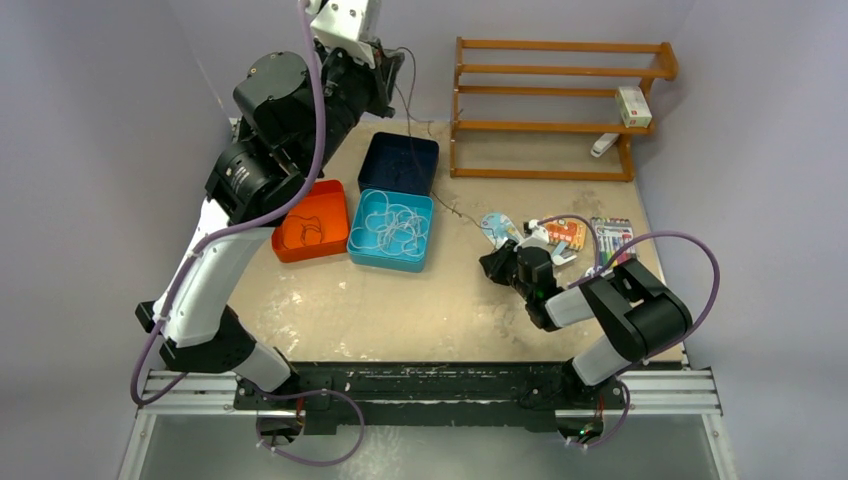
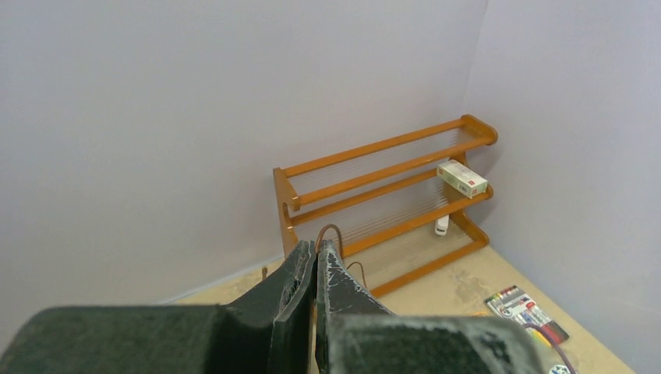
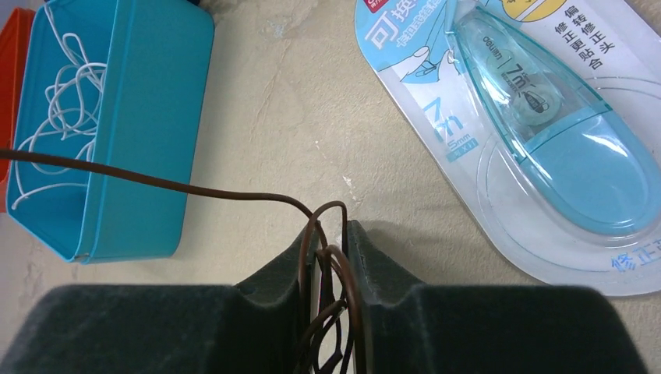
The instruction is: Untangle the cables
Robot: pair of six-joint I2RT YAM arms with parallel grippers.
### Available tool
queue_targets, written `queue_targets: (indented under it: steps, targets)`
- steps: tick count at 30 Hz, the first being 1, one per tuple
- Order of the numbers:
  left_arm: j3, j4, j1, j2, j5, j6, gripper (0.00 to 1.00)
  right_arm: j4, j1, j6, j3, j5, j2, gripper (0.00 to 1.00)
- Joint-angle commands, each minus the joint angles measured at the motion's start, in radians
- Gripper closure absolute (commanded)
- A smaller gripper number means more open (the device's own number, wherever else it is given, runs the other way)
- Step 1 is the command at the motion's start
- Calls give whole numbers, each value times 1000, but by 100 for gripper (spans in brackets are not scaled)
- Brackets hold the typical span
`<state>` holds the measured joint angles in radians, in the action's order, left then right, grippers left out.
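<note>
the left gripper (image 1: 388,72) is raised high over the far edge of the table (image 1: 400,320), at about 11 o'clock in the top view. in the left wrist view its claw (image 2: 316,253) is pinched almost fully together, with only a sliver between the pads, and a small loop of the brown cable (image 2: 330,231) sticks up out of the tips. from there the brown cable (image 1: 424,170) drops as a thin line toward 5 o'clock, passing the right side of the navy tray (image 1: 400,162), and reaches the right gripper (image 1: 497,265), which sits low on the table at about 4 o'clock. in the right wrist view that claw (image 3: 331,234) is closed to a narrow slot around several bunched loops of the brown cable (image 3: 195,189), one strand leading away toward 9 o'clock over the teal tray (image 3: 156,117). the white cables (image 1: 392,225) lie coiled inside the teal tray (image 1: 390,262), left of the table's centre. just beside it at 9 o'clock is the orange tray (image 1: 335,195), which holds a small dark cable (image 1: 305,232). a correction tape pack (image 3: 530,117) lies flat at 2 o'clock from the right claw. a wooden rack (image 1: 555,100) stands against the back wall at 1 o'clock with a white box (image 1: 633,105) on a shelf, and a marker pack (image 1: 612,238) lies near the right edge.
</note>
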<state>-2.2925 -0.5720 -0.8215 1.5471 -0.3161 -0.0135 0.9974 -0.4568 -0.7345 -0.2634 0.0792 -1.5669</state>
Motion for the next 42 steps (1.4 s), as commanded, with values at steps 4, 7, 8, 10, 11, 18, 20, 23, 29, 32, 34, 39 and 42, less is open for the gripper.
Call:
queue_targets:
  steps: [4, 7, 8, 10, 11, 18, 20, 23, 29, 32, 34, 39, 42]
  targets:
    - [-50, 69, -4, -4, -103, 89, 100, 48, 6, -19, 10, 7, -11, 90]
    - [-47, 79, -4, -10, -150, 124, 100, 55, 5, -20, 14, 5, -13, 93]
    - [-46, 80, -4, -11, -171, 138, 100, 55, 5, -21, 16, 6, -12, 94]
    - [-41, 82, -4, -15, -225, 174, 100, 54, 4, -22, 19, 11, -10, 96]
    - [-41, 87, -4, -19, -245, 191, 100, 52, 5, -21, 21, 12, -10, 97]
    - [-34, 126, -4, -43, -420, 304, 100, 56, 4, -27, 23, 12, -26, 99]
    - [-35, 130, -4, -51, -437, 320, 100, 65, 5, -26, 24, 6, -30, 99]
    - [-30, 120, -4, -55, -451, 325, 100, 68, 4, -21, 24, 1, -22, 98]
    - [16, 84, -4, -50, -489, 316, 100, 8, 6, 18, 12, -9, 65, 91]
    - [47, 65, 10, -43, -504, 302, 100, -70, 5, 43, -1, 1, 155, 85]
    - [57, 37, 53, -33, -484, 274, 100, -122, 4, 59, -8, 15, 216, 81]
    - [111, 5, 219, -30, -356, 162, 100, -234, 4, 108, -30, 42, 356, 68]
    - [148, -6, 254, -21, -359, 143, 100, -291, 4, 140, -49, 50, 430, 60]
